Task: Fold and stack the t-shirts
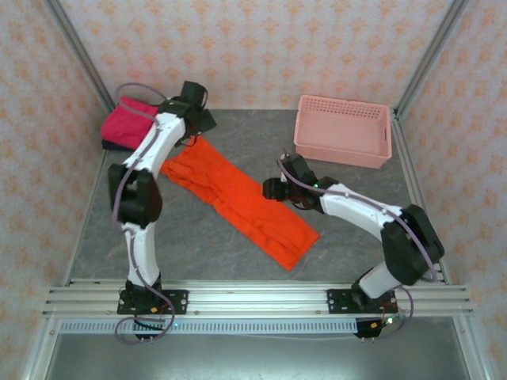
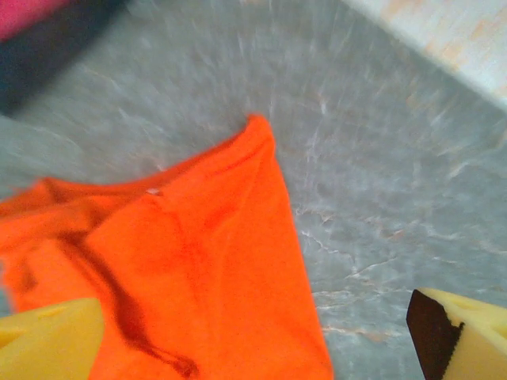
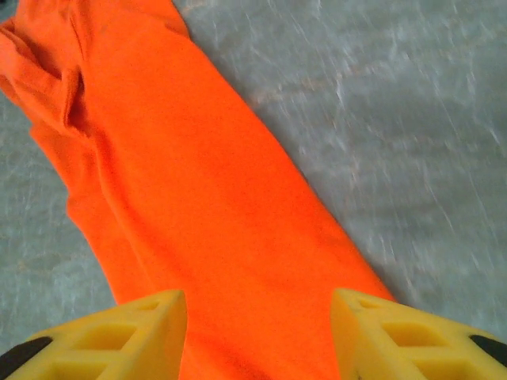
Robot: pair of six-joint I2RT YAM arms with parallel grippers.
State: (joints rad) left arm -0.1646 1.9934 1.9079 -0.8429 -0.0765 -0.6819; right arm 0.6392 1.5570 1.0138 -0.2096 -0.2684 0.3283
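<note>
Lying slantwise on the table (image 1: pixel 356 229), the orange shirt (image 1: pixel 238 198) is folded into a long strip — one end points to the far left corner, the other to the middle of the near edge. The left gripper (image 2: pixel 253 340) hangs over the far end, jaws wide open, cloth right below it. The right gripper (image 3: pixel 257 332) hangs over the strip's right side, about halfway along, jaws apart too and pinching nothing. I think the next fold goes along the strip — far end brought toward near end — and the left gripper is closer for that. The pink shirt (image 1: pixel 127 119) sits on the dark shirt (image 1: pixel 111 145) in the far left corner, just past the left gripper.
</note>
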